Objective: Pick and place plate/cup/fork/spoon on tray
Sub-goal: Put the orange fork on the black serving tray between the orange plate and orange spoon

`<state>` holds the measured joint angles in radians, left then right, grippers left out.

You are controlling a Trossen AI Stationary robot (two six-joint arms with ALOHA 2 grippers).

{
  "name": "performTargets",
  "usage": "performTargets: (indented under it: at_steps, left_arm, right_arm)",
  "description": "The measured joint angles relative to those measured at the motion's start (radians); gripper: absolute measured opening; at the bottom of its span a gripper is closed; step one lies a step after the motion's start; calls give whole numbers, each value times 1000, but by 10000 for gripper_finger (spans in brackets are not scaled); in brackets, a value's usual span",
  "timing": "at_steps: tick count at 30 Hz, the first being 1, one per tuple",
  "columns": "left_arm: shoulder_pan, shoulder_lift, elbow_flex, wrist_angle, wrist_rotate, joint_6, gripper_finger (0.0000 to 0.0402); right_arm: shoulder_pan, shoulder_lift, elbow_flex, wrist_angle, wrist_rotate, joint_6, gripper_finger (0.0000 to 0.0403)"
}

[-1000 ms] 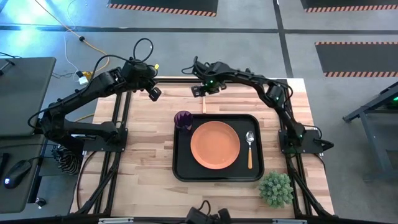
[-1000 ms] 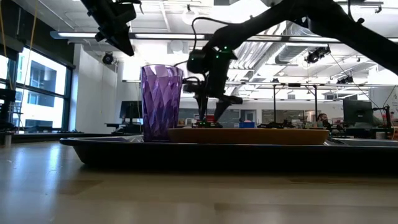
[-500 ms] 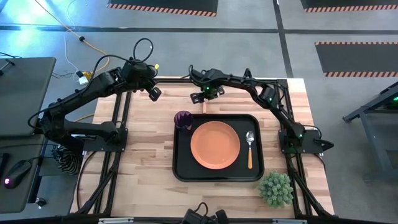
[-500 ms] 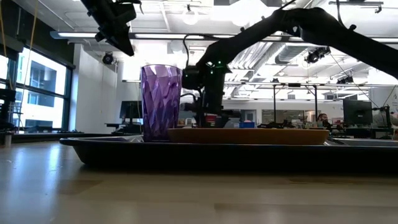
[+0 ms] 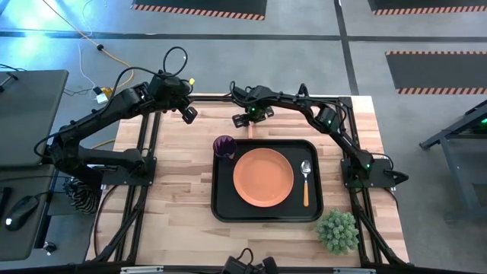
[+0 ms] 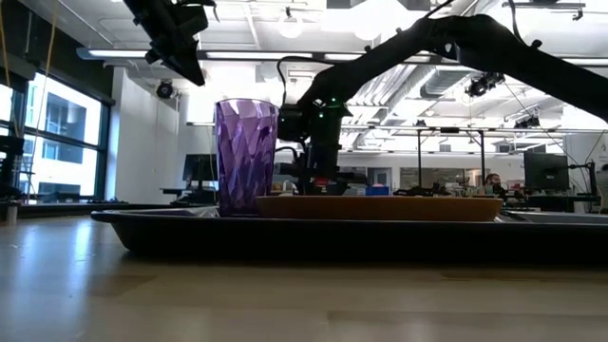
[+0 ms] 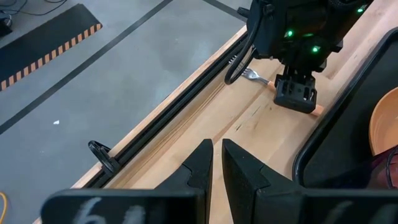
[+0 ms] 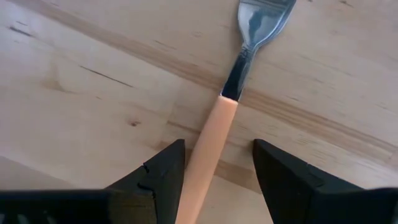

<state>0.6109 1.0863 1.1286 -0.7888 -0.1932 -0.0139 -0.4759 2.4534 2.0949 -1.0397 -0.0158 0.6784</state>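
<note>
1. Step in hand: the fork pick. The right gripper [image 8: 214, 174] is sitting low over the fork [image 8: 231, 99], which is lying on the bare wooden table [image 5: 175, 190] just beyond the tray's far rim. The fingers are standing apart, one on each side of the pale orange handle, with nothing gripped yet.
2. Next move, as a judgement: the fingers need to close squarely on the thin handle and lift it level, then carry it over the rim to a bare strip of the tray. A flat, slim handle may slip or pivot.
3. Container: the black tray [image 5: 224, 209] is holding the orange plate [image 5: 262, 177] at its centre, the purple cup [image 5: 224, 145] at its far left corner and the spoon [image 5: 306, 183] along its right side. The plate is carrying nothing.
4. Farther off, the left gripper [image 7: 216, 158] is waiting above the table's far left edge, fingers nearly together, holding nothing.
</note>
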Motion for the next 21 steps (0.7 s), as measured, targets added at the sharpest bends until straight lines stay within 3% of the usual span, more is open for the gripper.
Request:
performTargets:
  at_steps: [9,21]
  left_arm:
    - [0,0,0,0,0,0,23]
    - [0,0,0,0,0,0,23]
  right_arm:
    - [-4,-1,0,-9,-11,19,150]
    - [-24,-4,0,-39,-20,-40,43]
